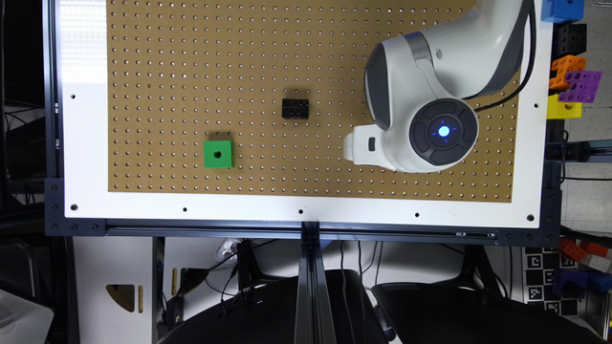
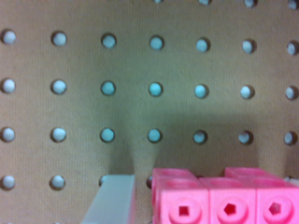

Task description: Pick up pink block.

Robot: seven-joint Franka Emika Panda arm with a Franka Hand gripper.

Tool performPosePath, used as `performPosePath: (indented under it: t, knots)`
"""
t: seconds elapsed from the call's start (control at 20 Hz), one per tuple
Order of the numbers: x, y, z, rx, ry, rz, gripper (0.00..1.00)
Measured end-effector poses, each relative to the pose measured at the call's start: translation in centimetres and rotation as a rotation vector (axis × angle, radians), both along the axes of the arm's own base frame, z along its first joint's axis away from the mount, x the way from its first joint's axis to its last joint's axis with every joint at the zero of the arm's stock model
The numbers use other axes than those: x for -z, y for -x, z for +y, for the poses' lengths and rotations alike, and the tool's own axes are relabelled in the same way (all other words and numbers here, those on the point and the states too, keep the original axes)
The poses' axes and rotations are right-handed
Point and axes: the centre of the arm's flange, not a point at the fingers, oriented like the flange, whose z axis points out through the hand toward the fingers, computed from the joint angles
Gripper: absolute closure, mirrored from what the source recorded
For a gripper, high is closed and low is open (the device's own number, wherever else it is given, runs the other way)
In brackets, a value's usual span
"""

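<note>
- Block (image 2: 229,200), pink plastic: likely light, rigid, slick-faced; grip across the flat sides, clear of the holes.
- Sits on pegboard (image 2: 154,112) under the wrist, touching or just beside one finger (image 2: 112,200).
- Gripper (image 1: 356,148) state: cannot tell.

This is a robotics lab or test bench. A brown pegboard (image 1: 201,62) with a regular grid of holes lies inside a white panel (image 1: 83,143) bolted to a dark aluminium-extrusion frame (image 1: 311,286). A white robot arm (image 1: 430,95) with a glowing blue light reaches over the board. Coloured building blocks (image 1: 571,79) are stacked past the board's edge on the exterior view's right, printed fiducial markers (image 1: 542,277) sit below them, and loose cables (image 1: 224,282) hang under the bench.
</note>
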Motion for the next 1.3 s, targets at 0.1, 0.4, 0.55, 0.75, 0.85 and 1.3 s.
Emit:
performPosePath:
  t: [0.1, 0.4, 0.55, 0.75, 0.85, 1.3]
  knots:
    - [0.0, -0.4, 0.1, 0.001, -0.002, -0.005, 1.00]
    - [0.0, -0.4, 0.0, 0.002, -0.001, -0.002, 1.00]
    - [0.0, -0.4, -0.1, 0.002, 0.000, 0.002, 1.00]
    - [-0.2, -0.4, -0.1, 0.002, 0.001, 0.003, 1.00]
    - [-1.6, -0.5, -0.2, 0.001, 0.005, 0.004, 1.00]
    - [-8.0, -0.5, -0.3, -0.007, 0.020, 0.010, 1.00]
